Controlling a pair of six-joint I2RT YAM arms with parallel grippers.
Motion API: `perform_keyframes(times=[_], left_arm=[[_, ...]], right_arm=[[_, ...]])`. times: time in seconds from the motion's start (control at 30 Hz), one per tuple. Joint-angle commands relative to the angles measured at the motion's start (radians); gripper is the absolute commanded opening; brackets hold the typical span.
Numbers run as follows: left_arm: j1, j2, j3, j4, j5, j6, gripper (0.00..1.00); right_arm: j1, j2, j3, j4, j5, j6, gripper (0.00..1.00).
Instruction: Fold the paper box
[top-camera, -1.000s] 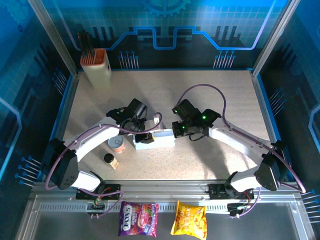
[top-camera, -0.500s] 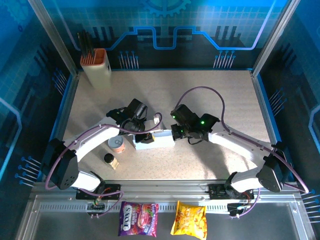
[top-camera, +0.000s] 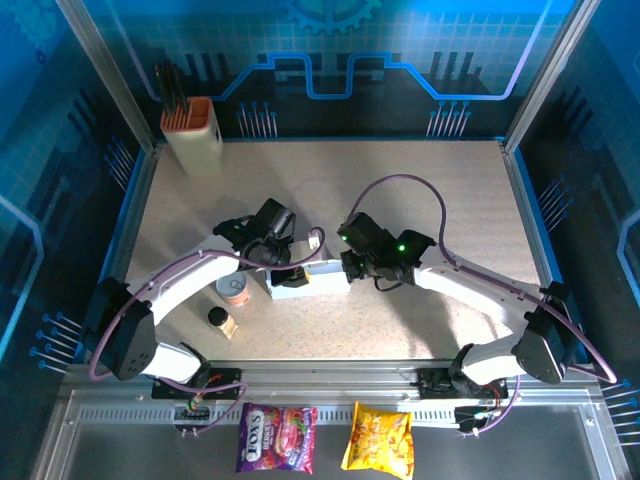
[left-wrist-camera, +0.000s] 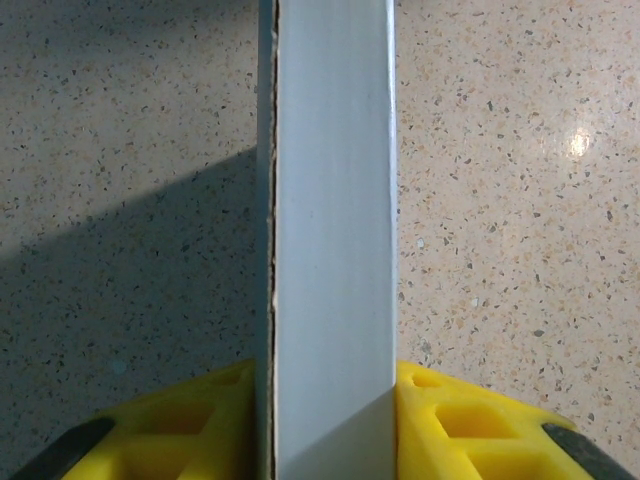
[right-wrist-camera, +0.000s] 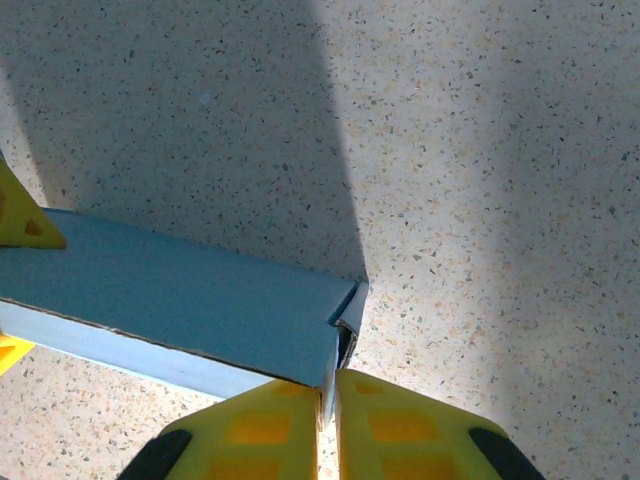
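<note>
My left gripper (left-wrist-camera: 328, 415) clamps the plain white-grey cardboard paper box (left-wrist-camera: 335, 200) across its width; my right gripper (right-wrist-camera: 330, 395), nearly closed, pinches its right end flap.

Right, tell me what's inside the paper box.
The inside is covered: the paper box is closed along its top and side. Just a thin dark gap opens at its end flap, by the right tool, too narrow to see through.

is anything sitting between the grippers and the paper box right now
Nothing visible does. The left gripper clamps the paper box directly between its fingers, and the right gripper appears to pinch the flap edge at the box's end, with bare table around it.
</note>
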Motion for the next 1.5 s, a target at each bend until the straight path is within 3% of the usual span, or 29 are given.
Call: perform_keyframes(times=[0.0, 0.27, 0.53, 1.07, 1.23, 1.47], left_arm=[[-0.011, -0.016, -0.021, -0.011, -0.004, 0.018, 0.35], [-0.014, -0.017, -0.020, -0.002, -0.013, 0.007, 0.35], [-0.025, 0.007, -0.001, 0.009, -0.064, -0.024, 0.35], [-0.031, -0.100, 0.020, 0.035, -0.115, -0.113, 0.52], [-0.031, -0.165, 0.034, 0.034, -0.189, -0.245, 0.56], [-0.030, -0.307, -0.019, 0.020, -0.304, -0.597, 0.57]], right_arm=[[0.014, 0.013, 0.019, -0.009, 0.025, 0.008, 0.15], [0.014, 0.002, -0.008, 0.014, 0.021, 0.012, 0.07], [0.023, -0.003, -0.066, 0.043, 0.026, 0.025, 0.05], [0.025, -0.037, -0.115, 0.066, 0.052, 0.039, 0.03], [0.027, -0.041, -0.121, 0.064, 0.052, 0.040, 0.03], [0.031, -0.047, -0.121, 0.064, 0.052, 0.042, 0.03]])
